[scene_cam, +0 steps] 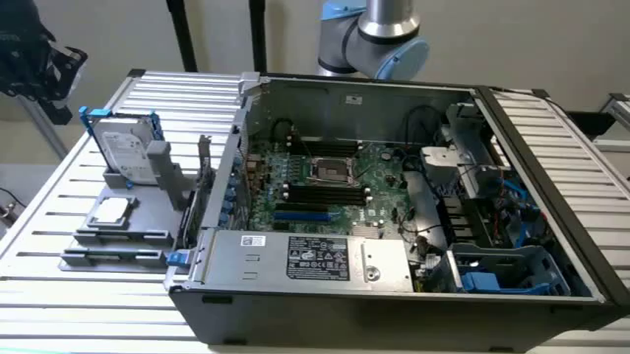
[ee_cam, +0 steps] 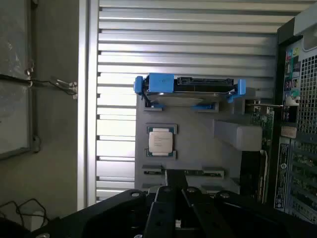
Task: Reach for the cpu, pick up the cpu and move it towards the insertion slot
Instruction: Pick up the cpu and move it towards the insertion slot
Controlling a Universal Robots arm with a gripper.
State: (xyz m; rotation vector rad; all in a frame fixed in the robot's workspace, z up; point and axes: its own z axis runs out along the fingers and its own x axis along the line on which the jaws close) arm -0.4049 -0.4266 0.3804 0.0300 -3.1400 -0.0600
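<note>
**Inspector:** Exterior view?

**Assessor:** The cpu point(scene_cam: 111, 210) lies flat in a grey holder point(scene_cam: 123, 237) near the worktop point(scene_cam: 59, 295) edge at the exterior view's left. It is well apart from the insertion slot point(scene_cam: 330, 171).

**Inspector:** Wrist view?

**Assessor:** The end effector point(ee_cam: 174, 208) hangs apart from the cpu point(ee_cam: 161, 141); it is shut. In my judgement it should centre squarely over the chip, clear of the hard drive point(ee_cam: 190, 89).

One cpu point(ee_cam: 161, 141), one hard drive point(scene_cam: 126, 147), one insertion slot point(scene_cam: 331, 170), seemingly four memory slots point(scene_cam: 325, 193).
</note>
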